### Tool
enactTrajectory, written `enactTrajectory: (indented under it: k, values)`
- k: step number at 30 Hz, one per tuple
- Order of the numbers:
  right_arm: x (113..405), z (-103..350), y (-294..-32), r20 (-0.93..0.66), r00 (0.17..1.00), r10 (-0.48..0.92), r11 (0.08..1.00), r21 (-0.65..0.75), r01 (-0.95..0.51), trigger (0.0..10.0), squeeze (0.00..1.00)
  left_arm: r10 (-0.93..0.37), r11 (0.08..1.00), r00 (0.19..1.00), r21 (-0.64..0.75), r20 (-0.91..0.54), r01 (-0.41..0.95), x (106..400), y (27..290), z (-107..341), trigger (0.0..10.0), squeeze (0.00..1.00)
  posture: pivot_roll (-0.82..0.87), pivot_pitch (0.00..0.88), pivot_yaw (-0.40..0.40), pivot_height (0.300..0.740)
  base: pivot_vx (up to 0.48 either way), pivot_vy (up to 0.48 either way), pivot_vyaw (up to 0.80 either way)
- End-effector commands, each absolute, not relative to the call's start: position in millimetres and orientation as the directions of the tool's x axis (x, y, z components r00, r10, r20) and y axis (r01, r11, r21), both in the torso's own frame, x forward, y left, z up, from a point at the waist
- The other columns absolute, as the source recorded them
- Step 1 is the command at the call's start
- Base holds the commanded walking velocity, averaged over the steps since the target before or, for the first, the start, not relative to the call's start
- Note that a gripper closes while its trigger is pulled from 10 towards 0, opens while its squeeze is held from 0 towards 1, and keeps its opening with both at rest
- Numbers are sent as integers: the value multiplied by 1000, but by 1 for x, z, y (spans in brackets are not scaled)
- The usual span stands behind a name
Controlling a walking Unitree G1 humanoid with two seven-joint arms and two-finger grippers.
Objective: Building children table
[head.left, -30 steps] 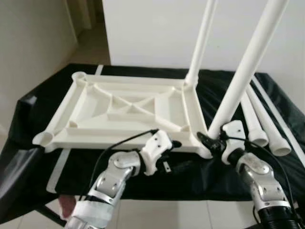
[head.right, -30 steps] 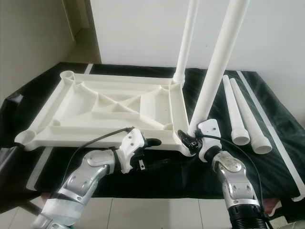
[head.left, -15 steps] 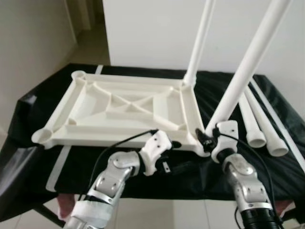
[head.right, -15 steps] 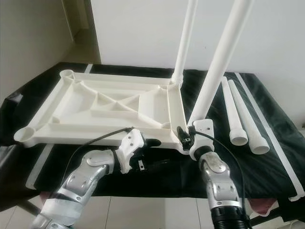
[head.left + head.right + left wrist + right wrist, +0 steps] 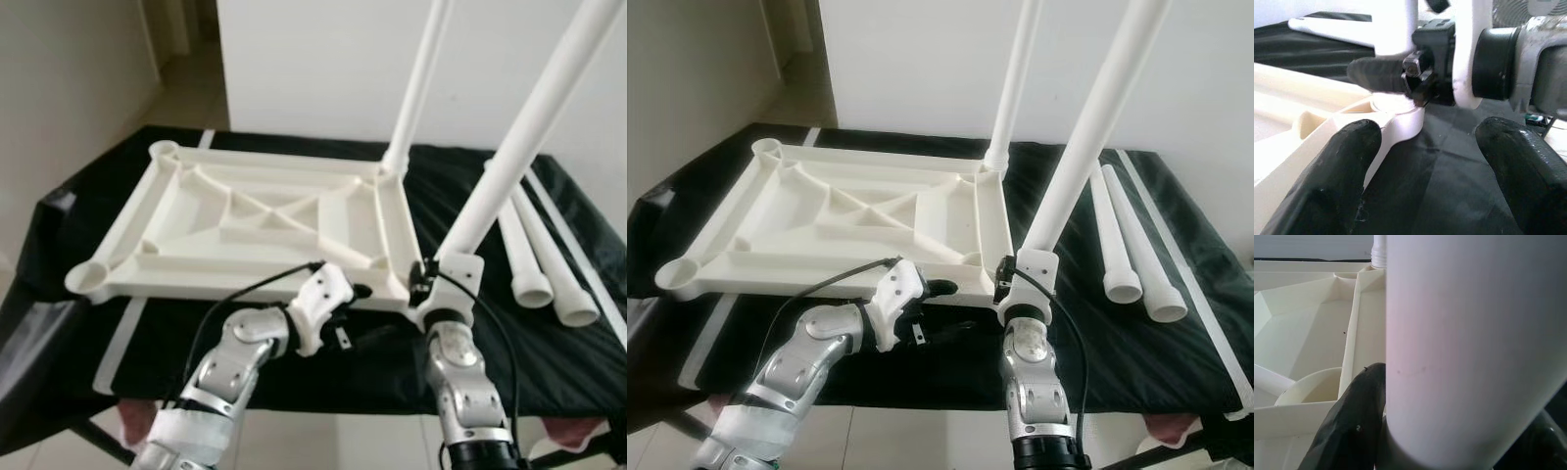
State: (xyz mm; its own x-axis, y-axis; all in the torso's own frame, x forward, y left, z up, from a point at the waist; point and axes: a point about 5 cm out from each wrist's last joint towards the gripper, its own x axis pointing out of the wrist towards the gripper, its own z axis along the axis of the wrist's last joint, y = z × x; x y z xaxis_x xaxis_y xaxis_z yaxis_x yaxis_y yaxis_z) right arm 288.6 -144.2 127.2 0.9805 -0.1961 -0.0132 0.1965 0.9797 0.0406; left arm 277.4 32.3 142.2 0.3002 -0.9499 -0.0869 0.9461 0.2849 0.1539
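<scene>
A white ribbed plastic tabletop [image 5: 245,230] lies upside down on a desk draped in black cloth [image 5: 59,250]. The left claw [image 5: 345,305] sits at the tabletop's near edge, its black fingers [image 5: 1334,161] spread wide around nothing. One long white plastic leg [image 5: 419,83] stands upright in the far right corner socket. The right claw [image 5: 427,284] grips a second white leg [image 5: 524,137], tilted, its foot at the near right corner socket. Two more loose white legs [image 5: 539,259] lie side by side on the cloth at the right.
</scene>
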Motion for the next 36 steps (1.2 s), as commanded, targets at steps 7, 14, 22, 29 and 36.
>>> enactTrajectory:
  k: [7,14,22,29,36]
  values:
    - [289,126,-143,-24,979,-202,977,67,203,10000,1000,-936,325,342,172,-85,930,282,31,144,10000,0,-1,0,-45,740,0,0,0]
    - [292,131,-154,-1,985,-171,983,63,171,10000,1000,-936,326,343,176,-79,929,283,30,145,10000,0,1,0,-50,740,0,0,0]
    - [297,132,-162,-19,996,-91,994,62,92,10000,1000,-932,336,353,176,-75,925,283,31,145,10000,0,4,0,-51,740,0,0,0]
    - [300,133,-165,-21,1000,1,999,35,0,10000,0,-924,355,376,200,-75,913,284,35,145,10000,0,18,0,-54,740,0,0,0]
    - [298,136,-161,5,996,84,995,46,-84,10000,0,-909,390,412,219,-62,894,287,39,148,10000,0,25,0,-52,740,0,0,0]
